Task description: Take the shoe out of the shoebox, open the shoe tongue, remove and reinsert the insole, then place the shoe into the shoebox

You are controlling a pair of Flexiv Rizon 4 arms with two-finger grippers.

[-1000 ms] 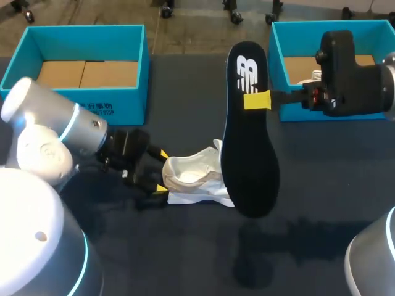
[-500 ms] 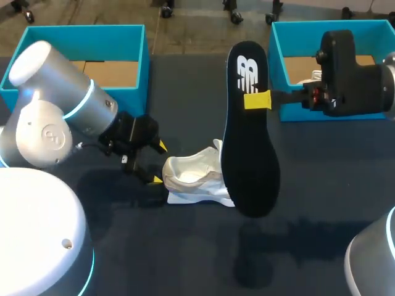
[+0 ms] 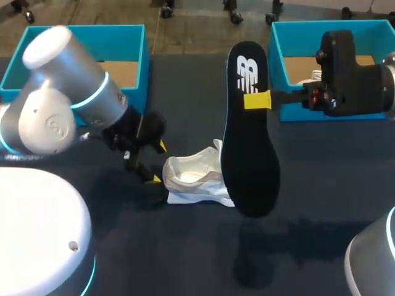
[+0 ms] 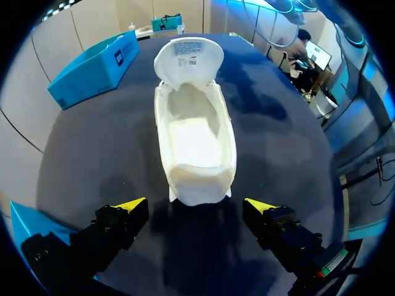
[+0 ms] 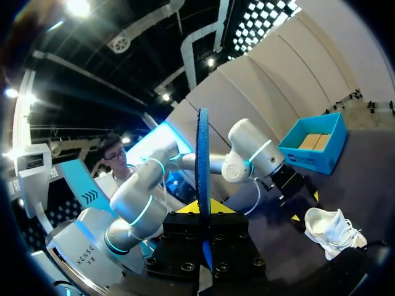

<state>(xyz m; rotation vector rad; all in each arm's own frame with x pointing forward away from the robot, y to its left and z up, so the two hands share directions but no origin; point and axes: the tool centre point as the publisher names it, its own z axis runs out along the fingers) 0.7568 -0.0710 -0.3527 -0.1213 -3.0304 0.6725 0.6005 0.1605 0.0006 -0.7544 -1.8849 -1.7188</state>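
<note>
Shoe (image 3: pixel 194 179), white, lay on the dark table (image 3: pixel 185 246) near the middle, outside both boxes, tongue (image 4: pixel 188 58) flipped back and the inside bare. Left gripper (image 3: pixel 157 162) sat at the heel end, fingers spread wide. In the left wrist view the heel was just ahead of the gap and neither yellow tip touched it. Right gripper (image 3: pixel 257 100) pinched the black insole (image 3: pixel 250 142) by one long edge near the logo end, holding it off the table above the shoe's toe end. In the right wrist view the insole showed edge-on, clamped between the two yellow tips. Left blue shoebox (image 3: pixel 133 102) stood behind the left arm. Right blue shoebox (image 3: pixel 278 55) stood behind the right gripper, with something white inside, too hidden to tell.
</note>
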